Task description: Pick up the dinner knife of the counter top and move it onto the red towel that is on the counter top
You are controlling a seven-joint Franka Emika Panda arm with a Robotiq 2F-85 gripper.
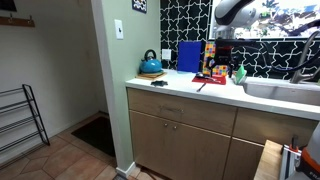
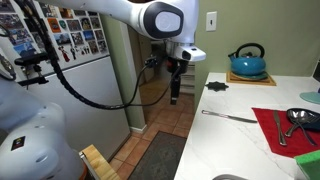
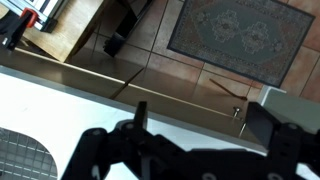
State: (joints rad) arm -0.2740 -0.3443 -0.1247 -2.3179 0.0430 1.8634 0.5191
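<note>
Cutlery in an exterior view: the thin, grey dinner knife (image 1: 200, 87) is being carried by the long white tabletop (image 1: 176, 91), just beside the flat red towel (image 1: 213, 78). In an exterior view the black tool (image 2: 175, 97) is being held past the tabletop's edge. In the wrist view its fingers (image 3: 137, 118) are being held spread, empty.

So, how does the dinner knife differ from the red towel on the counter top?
The dinner knife is thin, straight and grey; the red towel is a broad, flat cloth. The dinner knife has nothing on it and lies directly on the white counter top, while the red towel carries other utensils. Both lie flat on the counter top, side by side. Whether they touch I cannot tell.
</note>
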